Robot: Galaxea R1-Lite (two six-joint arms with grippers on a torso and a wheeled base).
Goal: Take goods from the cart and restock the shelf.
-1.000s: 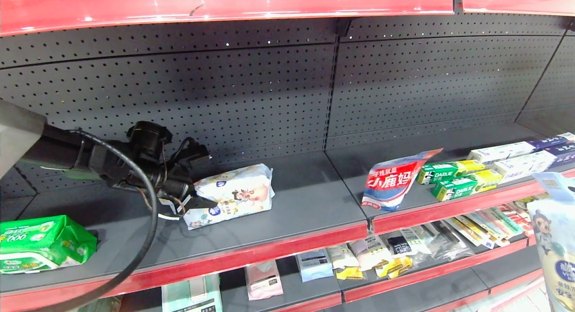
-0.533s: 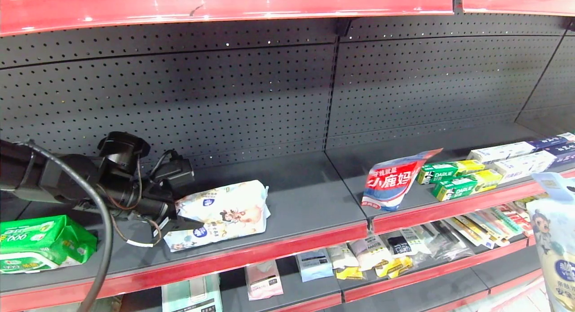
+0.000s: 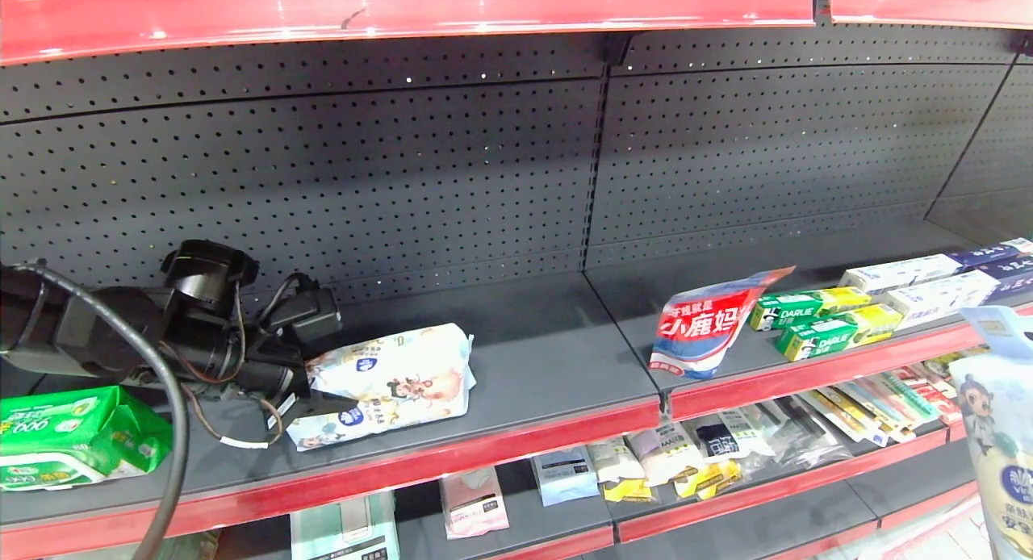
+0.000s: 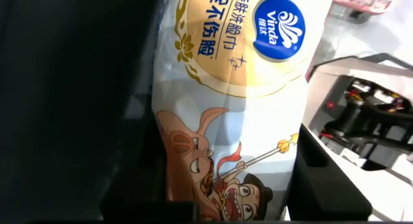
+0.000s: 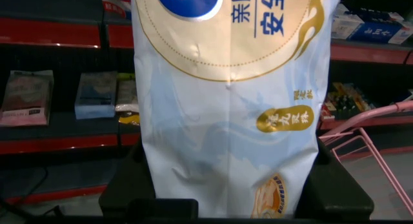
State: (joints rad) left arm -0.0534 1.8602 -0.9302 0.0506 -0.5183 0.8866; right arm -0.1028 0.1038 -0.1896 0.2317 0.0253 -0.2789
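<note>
left gripper (image 3: pixel 323 382) and the white pack (image 3: pixel 391 382) it squeezes slide toward 8 o'clock, closer to the green pack (image 3: pixel 73 439) and the red edge of the shelf (image 3: pixel 549 358). the pack now lies on the shelf, so i think letting go comes next. right gripper (image 5: pixel 229 192) grips a second pack (image 3: pixel 997 439), waiting at 4 o'clock.

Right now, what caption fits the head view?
Left claw holds a white cartoon-print pack at the grey shelf near a green wipes pack; a second white pack hangs at right.

Left arm (image 3: pixel 89 332) extended level, jaws gripping wipes pack (image 3: pixel 395 378) — right jaws gripping second pack (image 5: pixel 226 121).
</note>
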